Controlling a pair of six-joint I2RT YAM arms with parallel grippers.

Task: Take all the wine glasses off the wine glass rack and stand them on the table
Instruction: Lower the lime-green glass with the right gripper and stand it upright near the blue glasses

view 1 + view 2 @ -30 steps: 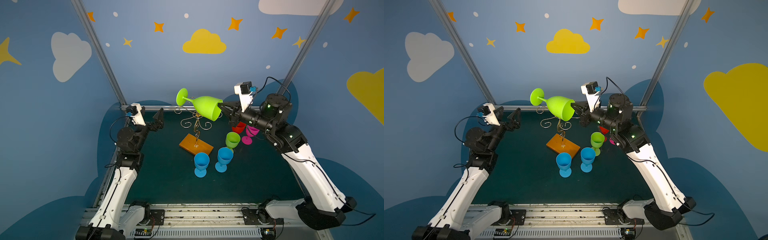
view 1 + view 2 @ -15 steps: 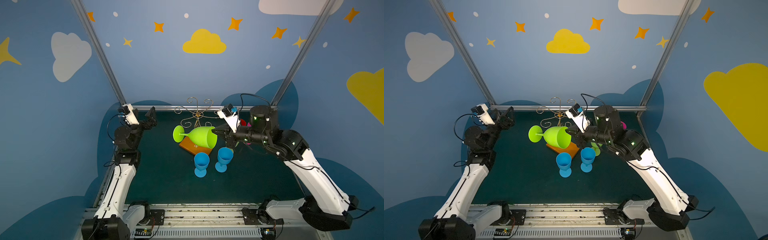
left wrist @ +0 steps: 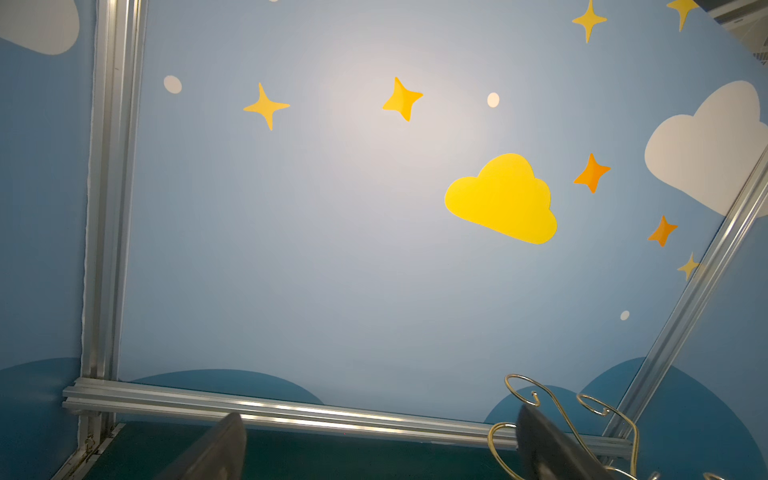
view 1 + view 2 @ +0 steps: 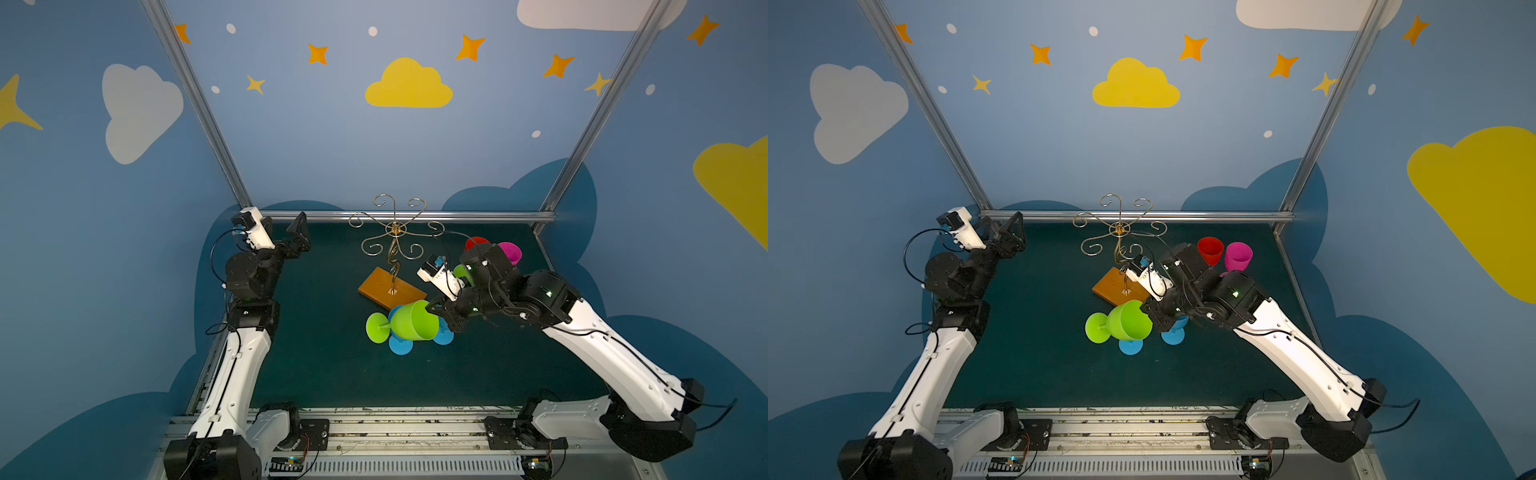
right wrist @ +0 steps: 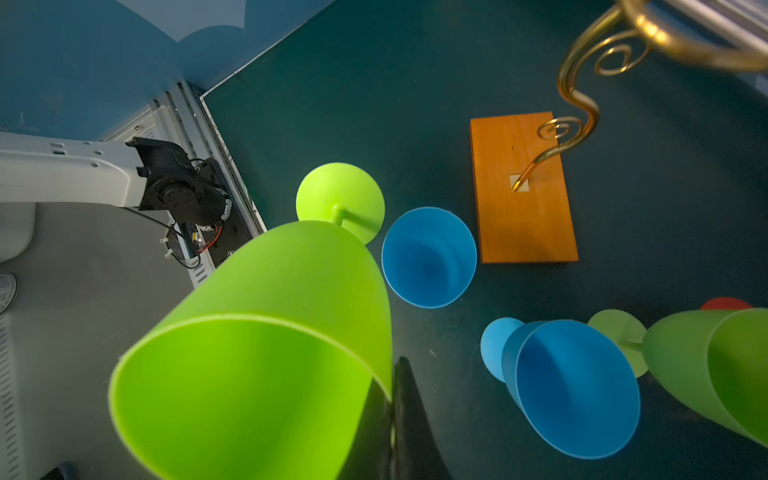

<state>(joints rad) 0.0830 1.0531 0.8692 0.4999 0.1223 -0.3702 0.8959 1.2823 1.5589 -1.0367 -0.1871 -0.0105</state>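
The right end effector (image 4: 434,312) is clamped on the green wine glass (image 4: 409,323) rim, carrying it sideways in front of the empty wine glass rack (image 4: 392,266). The left end effector (image 4: 300,232) waits wide open, holding nothing.

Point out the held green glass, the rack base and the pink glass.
green glass (image 4: 413,322), a top view, bowl wall
rack base (image 4: 384,289), a top view, bare wood
pink glass (image 4: 1238,254), a top view, bowl

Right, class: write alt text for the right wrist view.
A lime green wine glass fills the foreground, its rim pinched by the shut right gripper. Beyond stand two blue glasses and the gold wire rack on its wooden base.
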